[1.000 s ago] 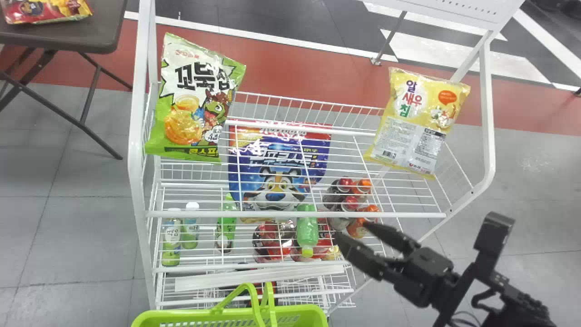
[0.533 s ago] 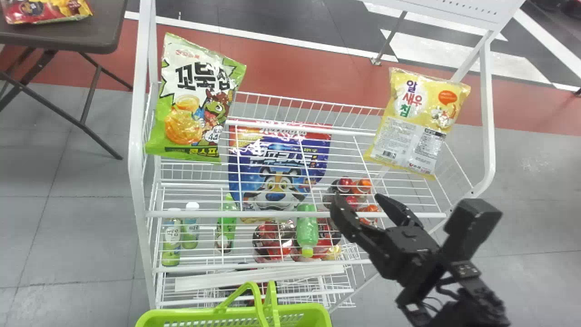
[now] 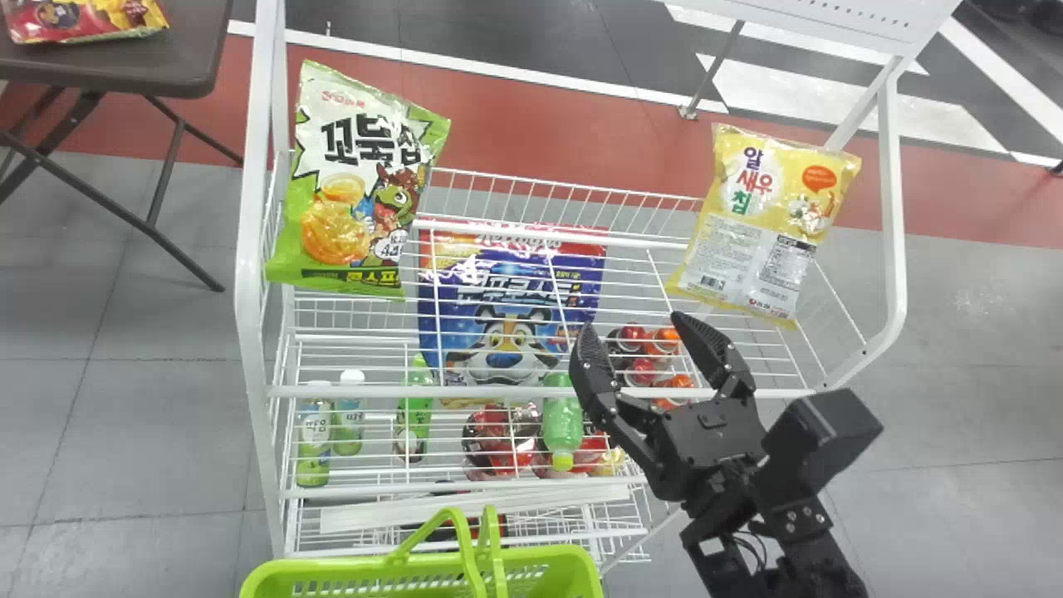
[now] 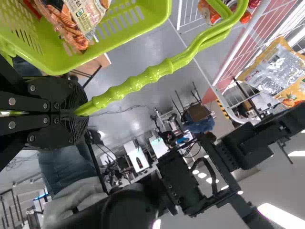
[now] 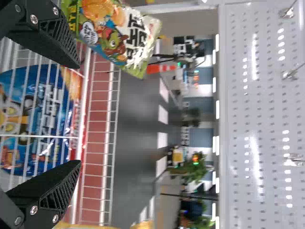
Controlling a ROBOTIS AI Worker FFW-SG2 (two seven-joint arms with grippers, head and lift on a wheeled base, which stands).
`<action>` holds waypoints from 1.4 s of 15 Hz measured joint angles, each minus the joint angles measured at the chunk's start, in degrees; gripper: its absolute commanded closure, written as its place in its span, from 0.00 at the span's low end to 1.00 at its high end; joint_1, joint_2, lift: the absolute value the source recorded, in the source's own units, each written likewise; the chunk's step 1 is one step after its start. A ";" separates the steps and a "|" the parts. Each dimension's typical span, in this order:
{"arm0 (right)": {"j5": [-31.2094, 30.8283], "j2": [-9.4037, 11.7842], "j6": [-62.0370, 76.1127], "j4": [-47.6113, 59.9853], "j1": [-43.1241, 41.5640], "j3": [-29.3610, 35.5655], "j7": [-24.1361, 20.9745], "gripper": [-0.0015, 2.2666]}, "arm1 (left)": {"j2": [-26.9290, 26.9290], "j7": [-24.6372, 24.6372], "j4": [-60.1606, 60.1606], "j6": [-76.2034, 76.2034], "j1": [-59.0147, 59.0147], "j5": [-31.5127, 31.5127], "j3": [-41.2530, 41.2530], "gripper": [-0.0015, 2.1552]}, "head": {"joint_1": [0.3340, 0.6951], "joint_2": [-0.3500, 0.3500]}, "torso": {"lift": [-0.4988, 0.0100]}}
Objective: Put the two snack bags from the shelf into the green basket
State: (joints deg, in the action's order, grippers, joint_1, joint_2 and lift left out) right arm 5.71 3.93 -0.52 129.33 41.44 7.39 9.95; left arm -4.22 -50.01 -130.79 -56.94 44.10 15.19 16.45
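Right gripper: my flat black fingers (image 3: 631, 322) are spread wide with nothing between them, over the near part of the white wire shelf (image 3: 498, 391).
Left gripper: my other pair (image 4: 79, 113) is pressed together on the glossy green handle (image 4: 152, 74) of the lime-green plastic basket (image 3: 332, 568), near me in front of the rack.
Green bag: the plump green-and-white snack bag (image 3: 357, 183) leans at the left end of the top shelf.
Yellow bag: the yellow snack bag with a pale printed panel (image 3: 756, 224) leans at the right end, nearer my open fingers.
Basket load: packets in clear wrap (image 4: 88, 14) lie inside; both bags have yet to go in.
Risk at the grasp: a shallow or skewed pinch could slide off the slick film, or push the bag over the shelf's far edge; squeezing hard could burst its air-filled middle.
Risk at the wires: coming in low, I could hook a fingertip in the thin rods or knock the raised rim.
Risk at the basket: its handle is smooth and knobbly, so a tug could tilt it and send a dropped bag wide.
Textures: crinkly, shiny film on the bags; stiff round wire beneath; ribbed pads on my fingers; slotted, moulded basket walls.
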 measured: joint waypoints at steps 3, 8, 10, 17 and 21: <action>0.24 0.18 4.04 -1.77 0.21 -0.01 0.07 0.05 | 0.00 0.02 0.05 0.03 0.04 0.01 -0.03 0.99 | 1.00 0.00 | 0.98; 0.44 0.25 5.04 -2.20 0.22 -0.01 0.07 0.05 | 0.00 0.00 0.03 0.12 0.27 0.01 -0.21 0.99 | 1.00 0.00 | 0.98; 0.55 0.21 4.98 -2.23 0.22 0.04 0.07 0.05 | 0.00 -0.08 0.01 0.52 0.35 0.05 -0.28 0.99 | 1.00 0.00 | 0.98; 2.26 0.20 3.44 -2.25 0.27 0.46 0.07 0.05 | 0.00 -0.33 0.00 0.74 0.49 0.19 -0.46 0.99 | 1.00 0.00 | 0.98; 2.53 0.20 3.71 -2.11 0.30 0.52 0.10 0.05 | 0.00 -0.35 0.00 0.74 0.53 0.27 -0.47 0.99 | 1.00 0.00 | 0.98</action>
State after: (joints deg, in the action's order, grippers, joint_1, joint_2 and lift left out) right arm 8.23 4.13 3.18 127.22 41.75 7.91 10.05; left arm -4.22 -50.36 -130.79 -56.20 44.63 15.45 15.98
